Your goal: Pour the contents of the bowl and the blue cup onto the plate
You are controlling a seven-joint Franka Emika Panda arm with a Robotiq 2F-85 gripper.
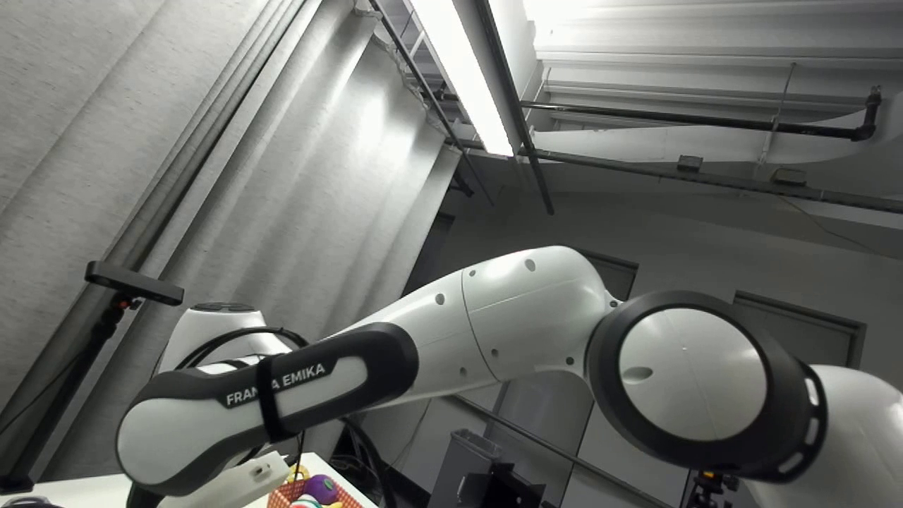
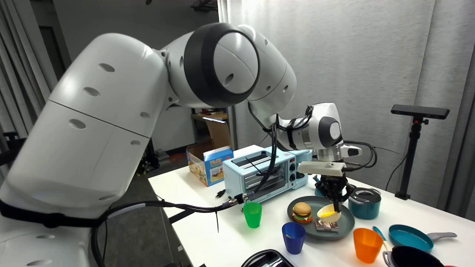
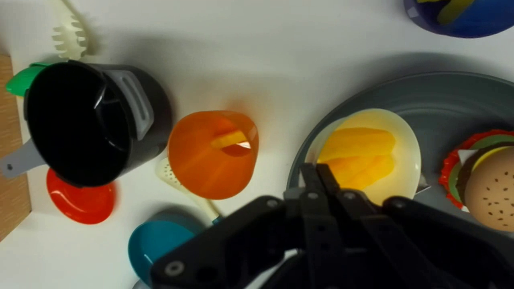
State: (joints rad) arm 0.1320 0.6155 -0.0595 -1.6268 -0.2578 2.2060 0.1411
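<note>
Mostly, an exterior view is filled by a jointed white robot arm [image 1: 532,317] with black bands, a pleated grey curtain [image 1: 338,176] beyond it. Low on the left, a red-and-white checked basket [image 1: 284,492] holds a round purple piece [image 1: 321,488].

In an exterior view, the black two-fingered gripper [image 2: 337,208] points down over the right part of a white table [image 2: 230,237], holding a round cream-coloured bowl [image 2: 331,219] over a wide grey plate [image 2: 323,234]. On the plate sit a tan-bunned toy hamburger [image 2: 302,213], left of the bowl, and a small flat box [image 2: 326,225], on the bowl's near side. A deep blue plastic cup [image 2: 294,237] stands upright on the table, just nearer than the plate. A bright green cup [image 2: 252,214] is to its left and an orange cup [image 2: 366,244] to its right. Farther back is a pale blue toaster oven [image 2: 259,180].

In the wrist view, the fingers [image 3: 308,176] are clamped together on the bowl's left edge, and long yellow pieces [image 3: 357,144] lie inside it. Whether the bowl touches the plate or the box, I cannot tell. The blue cup, at the far right and partly out of view, has yellow-green pieces [image 3: 453,14] in it. Left of the plate stands the orange cup, then a deep black pot [image 3: 80,124].
</note>
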